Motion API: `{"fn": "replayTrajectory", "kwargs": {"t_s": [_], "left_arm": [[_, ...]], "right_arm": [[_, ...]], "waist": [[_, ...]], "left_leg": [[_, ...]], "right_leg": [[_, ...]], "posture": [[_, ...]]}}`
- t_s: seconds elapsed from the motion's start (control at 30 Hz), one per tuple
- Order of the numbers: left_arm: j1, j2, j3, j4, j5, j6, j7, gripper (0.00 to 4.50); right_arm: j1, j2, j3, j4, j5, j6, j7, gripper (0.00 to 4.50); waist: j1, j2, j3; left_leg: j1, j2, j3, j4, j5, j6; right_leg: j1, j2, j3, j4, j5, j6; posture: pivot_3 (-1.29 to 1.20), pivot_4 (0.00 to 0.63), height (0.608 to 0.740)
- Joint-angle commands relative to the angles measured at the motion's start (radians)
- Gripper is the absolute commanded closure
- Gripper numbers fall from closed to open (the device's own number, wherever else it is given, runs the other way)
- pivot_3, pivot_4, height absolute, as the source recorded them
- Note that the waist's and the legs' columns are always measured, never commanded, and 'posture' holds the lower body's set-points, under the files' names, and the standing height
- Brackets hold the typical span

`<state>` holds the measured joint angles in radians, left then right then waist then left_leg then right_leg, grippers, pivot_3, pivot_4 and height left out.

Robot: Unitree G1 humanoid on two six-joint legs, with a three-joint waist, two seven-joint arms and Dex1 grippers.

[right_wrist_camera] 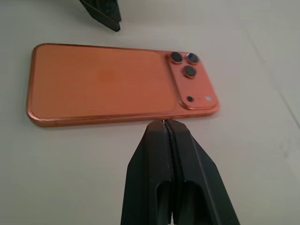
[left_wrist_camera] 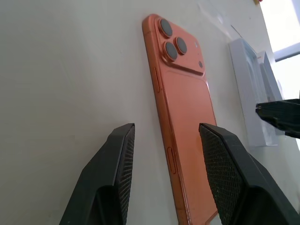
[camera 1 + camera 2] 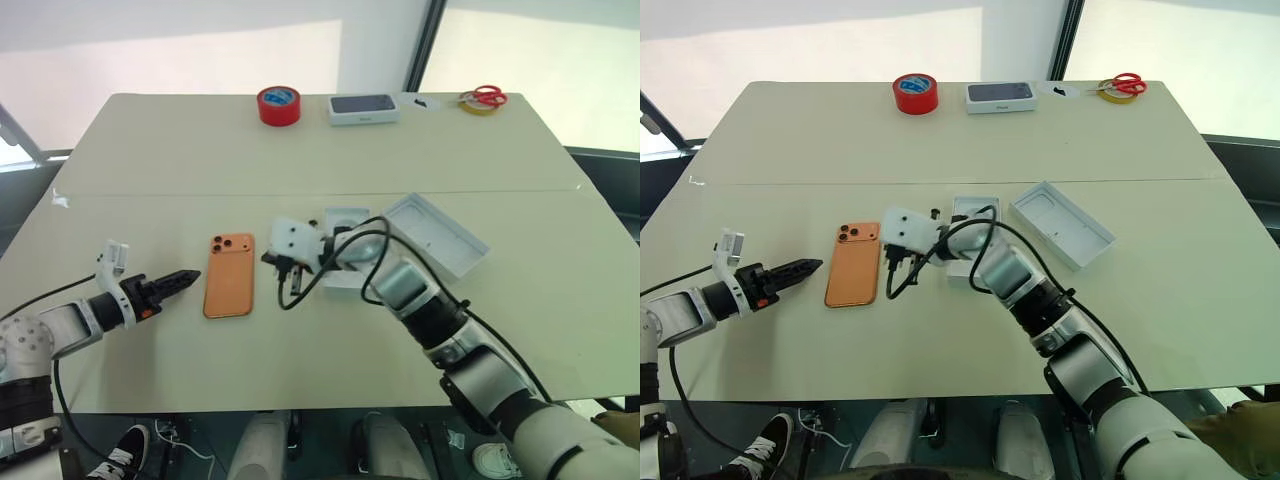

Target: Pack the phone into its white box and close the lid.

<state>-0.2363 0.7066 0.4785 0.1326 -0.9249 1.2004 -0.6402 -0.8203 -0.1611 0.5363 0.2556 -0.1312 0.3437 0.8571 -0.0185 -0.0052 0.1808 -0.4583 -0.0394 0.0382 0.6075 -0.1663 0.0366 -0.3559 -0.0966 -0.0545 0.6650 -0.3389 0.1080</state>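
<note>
- Orange and flat, the phone [image 3: 229, 275] lies face down on the beige table [image 3: 150, 170], its camera block at the far corner, between the two grippers and just left of the white box [image 3: 343, 243].
- The left gripper [image 3: 181, 281] sits just off the phone's left long edge with its black fingers [image 2: 117, 173] apart and empty; in the left wrist view one pad already hangs over the phone's back and the other over bare table.
- The right gripper [image 1: 167, 125] has its fingers pressed together on nothing, the tips close to the right long edge, near the camera end.
- My reading: the step in hand is getting the phone up off the table, the shut right tips acting as a stop or pry while the left takes hold.
- To do it well, I would keep the right tips low and square to the edge so the phone does not spin, and tip or slide it just enough for a left pad to get under.
- The phone is thin and smooth, so a shallow pinch may slip; grip across the width, clear of the lenses.
- The box base is partly hidden behind the right wrist, with the lid [image 3: 437, 232] lying open-side up beyond it, so the carry is short.
</note>
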Motion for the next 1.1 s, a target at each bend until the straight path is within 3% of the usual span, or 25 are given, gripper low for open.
{"fn": "replayTrajectory", "kwargs": {"t_s": [0.03, 0.37, 0.7, 1.1], "left_arm": [[-0.004, -0.013, -0.023, -0.036, 0.006, -0.009, -0.005, 2.20], [-0.018, -0.052, -0.172, -0.035, 0.090, -0.072, -0.053, 2.20], [-0.082, -0.117, -0.271, -0.030, 0.112, 0.020, -0.070, 2.20], [-0.204, -0.125, -0.281, -0.060, 0.130, 0.172, -0.005, 2.20]], "right_arm": [[-0.013, 0.026, 0.059, 0.031, -0.065, -0.001, -0.019, 4.47], [0.004, 0.032, 0.094, 0.051, -0.136, -0.013, -0.032, 4.47], [0.004, 0.037, 0.064, 0.051, -0.133, -0.001, -0.036, 4.47], [0.012, 0.039, 0.056, 0.050, -0.138, -0.005, -0.027, 4.47]], "waist": [[0.001, 0.000, 0.000], [0.005, 0.000, -0.004], [0.009, -0.001, -0.008], [0.008, -0.001, -0.010]], "left_leg": [[0.000, 0.000, 0.000, 0.000, 0.000, 0.000], [0.001, 0.000, 0.001, -0.003, 0.001, -0.003], [0.001, -0.002, 0.001, -0.003, 0.002, -0.003], [0.002, -0.002, 0.001, -0.003, 0.002, -0.003]], "right_leg": [[0.000, 0.000, 0.000, 0.000, 0.000, 0.000], [-0.001, 0.000, 0.000, 0.000, 0.000, 0.000], [0.000, -0.001, 0.000, 0.000, 0.000, 0.000], [0.000, -0.001, 0.000, 0.000, 0.000, 0.000]], "posture": [[0.00, 0.150, 0.735], [0.00, 0.150, 0.735], [0.00, 0.150, 0.735], [0.00, 0.150, 0.735]]}}
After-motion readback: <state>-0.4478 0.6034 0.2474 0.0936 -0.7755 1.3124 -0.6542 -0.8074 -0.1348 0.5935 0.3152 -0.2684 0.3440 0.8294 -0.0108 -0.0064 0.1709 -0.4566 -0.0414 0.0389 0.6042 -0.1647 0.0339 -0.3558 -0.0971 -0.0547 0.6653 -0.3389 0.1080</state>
